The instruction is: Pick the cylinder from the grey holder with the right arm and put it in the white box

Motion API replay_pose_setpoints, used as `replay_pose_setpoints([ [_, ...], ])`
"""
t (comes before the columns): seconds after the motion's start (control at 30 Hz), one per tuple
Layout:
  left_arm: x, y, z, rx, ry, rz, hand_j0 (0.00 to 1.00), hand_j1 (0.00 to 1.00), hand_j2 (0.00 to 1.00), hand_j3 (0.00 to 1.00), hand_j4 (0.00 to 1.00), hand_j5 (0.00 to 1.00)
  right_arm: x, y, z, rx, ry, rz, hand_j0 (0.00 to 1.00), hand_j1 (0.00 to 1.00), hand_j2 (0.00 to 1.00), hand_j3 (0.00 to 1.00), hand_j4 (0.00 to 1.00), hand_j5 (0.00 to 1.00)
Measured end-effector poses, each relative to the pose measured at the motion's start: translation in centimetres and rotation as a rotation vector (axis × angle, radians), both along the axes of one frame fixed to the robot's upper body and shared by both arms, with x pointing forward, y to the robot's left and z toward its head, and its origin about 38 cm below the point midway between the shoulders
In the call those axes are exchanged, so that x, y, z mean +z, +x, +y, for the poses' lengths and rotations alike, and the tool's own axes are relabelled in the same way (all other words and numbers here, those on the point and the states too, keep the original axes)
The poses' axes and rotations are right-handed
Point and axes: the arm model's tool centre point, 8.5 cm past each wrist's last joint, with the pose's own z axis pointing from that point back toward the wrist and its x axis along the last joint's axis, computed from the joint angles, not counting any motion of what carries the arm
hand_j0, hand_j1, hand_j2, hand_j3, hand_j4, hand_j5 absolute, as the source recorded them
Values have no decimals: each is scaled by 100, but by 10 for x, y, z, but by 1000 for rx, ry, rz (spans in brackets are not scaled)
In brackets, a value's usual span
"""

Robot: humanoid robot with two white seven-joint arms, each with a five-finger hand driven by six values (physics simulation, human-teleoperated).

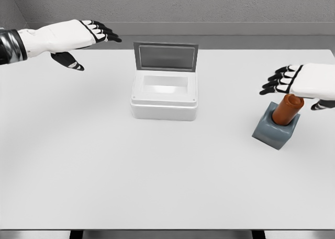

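Observation:
An orange-brown cylinder (pixel 287 108) stands tilted in a grey holder (pixel 275 127) at the right of the table. My right hand (pixel 293 84) hovers just above and behind the cylinder's top, fingers spread toward the left, holding nothing. The white box (pixel 165 102) sits at the table's middle with its grey lid (pixel 165 56) raised at the back. My left hand (pixel 86 40) floats open over the far left of the table, away from everything.
The white table (pixel 104 171) spans the whole view, with its front edge near the bottom of the picture. A grey wall runs behind the table's far edge.

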Motion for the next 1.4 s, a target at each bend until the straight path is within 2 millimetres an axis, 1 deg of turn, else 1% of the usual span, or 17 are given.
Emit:
replay_pose_setpoints([
  [0.23,1,0,2,3,-2,-1,100,100,100,100,100,100,-22,6,-4,-22,-19,41,100,100,100,100,100,100],
  [0.3,1,0,2,5,-3,-1,100,100,100,100,100,100,-20,12,-3,-26,-18,27,100,100,100,100,100,100],
  [0.47,3,0,3,8,-12,-4,100,100,100,100,100,100,-30,21,-4,-45,-20,31,100,100,100,100,100,100],
  [0.73,3,-1,4,4,-51,14,100,100,100,100,100,100,-43,23,0,-39,-38,51,100,100,100,100,100,100],
  [0.9,4,-1,5,6,-53,13,100,100,100,100,100,100,-42,22,3,-29,-42,47,97,97,97,97,97,97],
  [0.97,4,-1,6,7,-55,13,100,100,100,100,100,100,-42,22,3,-27,-43,45,90,90,90,90,90,90],
  [1.4,2,-3,-1,-15,-135,59,100,100,100,100,100,100,-45,18,6,-9,-72,48,90,90,90,90,90,90],
])
